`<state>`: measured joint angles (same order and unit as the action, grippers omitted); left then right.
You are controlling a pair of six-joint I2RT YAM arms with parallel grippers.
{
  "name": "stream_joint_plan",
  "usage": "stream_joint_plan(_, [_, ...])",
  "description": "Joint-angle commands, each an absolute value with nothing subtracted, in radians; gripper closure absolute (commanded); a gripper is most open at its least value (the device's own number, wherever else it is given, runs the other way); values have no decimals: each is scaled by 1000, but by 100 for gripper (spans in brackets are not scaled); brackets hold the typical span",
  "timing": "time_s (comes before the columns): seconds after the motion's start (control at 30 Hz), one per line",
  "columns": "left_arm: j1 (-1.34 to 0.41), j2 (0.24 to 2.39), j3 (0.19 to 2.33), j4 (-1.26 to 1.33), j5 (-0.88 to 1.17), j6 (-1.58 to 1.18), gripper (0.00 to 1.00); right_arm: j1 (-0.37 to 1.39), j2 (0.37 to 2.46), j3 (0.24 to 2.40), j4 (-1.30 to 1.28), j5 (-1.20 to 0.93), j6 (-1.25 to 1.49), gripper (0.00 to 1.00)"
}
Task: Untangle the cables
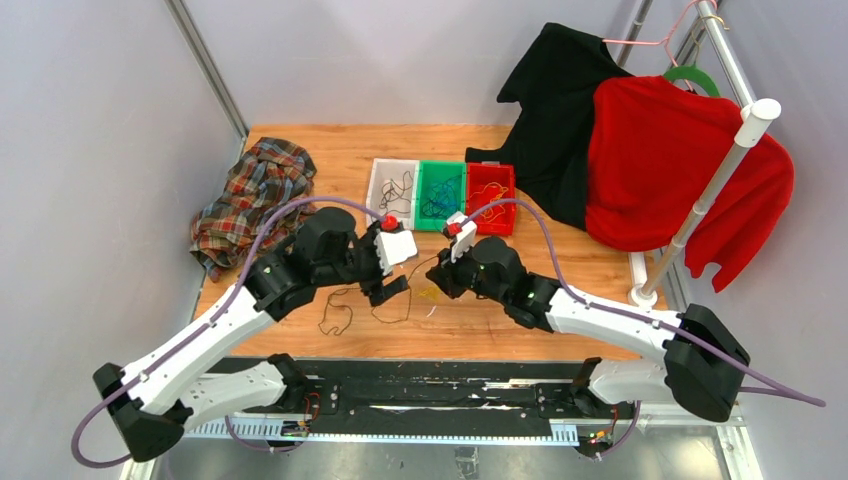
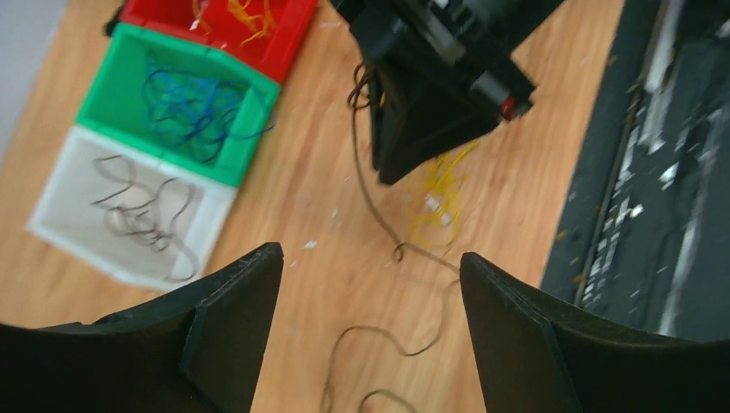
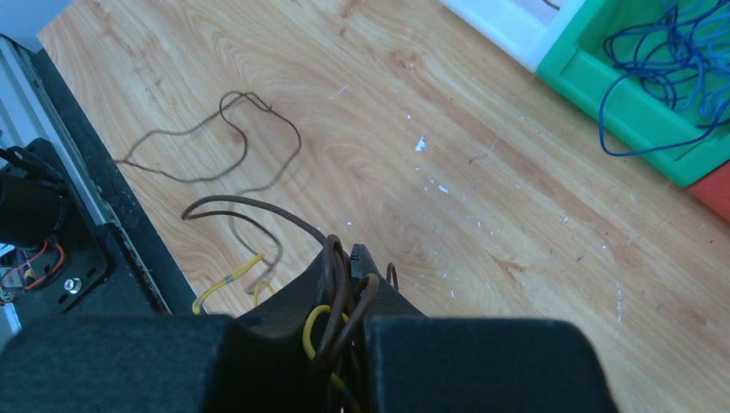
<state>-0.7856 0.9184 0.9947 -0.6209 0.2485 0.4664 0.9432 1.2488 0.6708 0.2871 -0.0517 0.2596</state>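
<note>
My right gripper point(image 3: 351, 258) is shut on a bunch of brown and yellow cables point(image 3: 344, 301), held well above the wooden table. A long brown cable point(image 1: 340, 312) trails from it leftward in loops over the table; it also shows in the left wrist view point(image 2: 379, 340) and the right wrist view point(image 3: 225, 138). Yellow cables point(image 2: 437, 194) lie under the right gripper point(image 1: 437, 283). My left gripper point(image 2: 370, 262) is open and empty above the brown cable's loops; in the top view it point(image 1: 392, 291) hangs just left of the right gripper.
Three bins stand at the back of the table: a white one point(image 1: 391, 186) with dark cables, a green one point(image 1: 441, 190) with blue cables, a red one point(image 1: 490, 192) with orange cables. A plaid cloth point(image 1: 252, 195) lies at the left. Black and red garments point(image 1: 660, 165) hang on a rack at the right.
</note>
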Motion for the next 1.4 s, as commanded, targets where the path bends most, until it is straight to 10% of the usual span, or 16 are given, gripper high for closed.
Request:
stream_joint_plan(0.0, [-767,995,997,-424,405,156,22,943,1202,718,258,-49,232,100])
stream_joint_plan(0.3, [-739,1076,959,-322,492,136,36,943,1169,715,259,-63,229,99])
stream_joint_plan(0.63, [-729,1105,967,-375,467,311,99,944,1131,670,280,-75,242,95])
stream_joint_plan(0.97, [-727,1058,1059,-438,417,404,100,943,1013,565,262,20,278,50])
stream_joint_plan(1.37, [-727,1036,1126,-594,459,460,99,939,967,502,353,58,370,47])
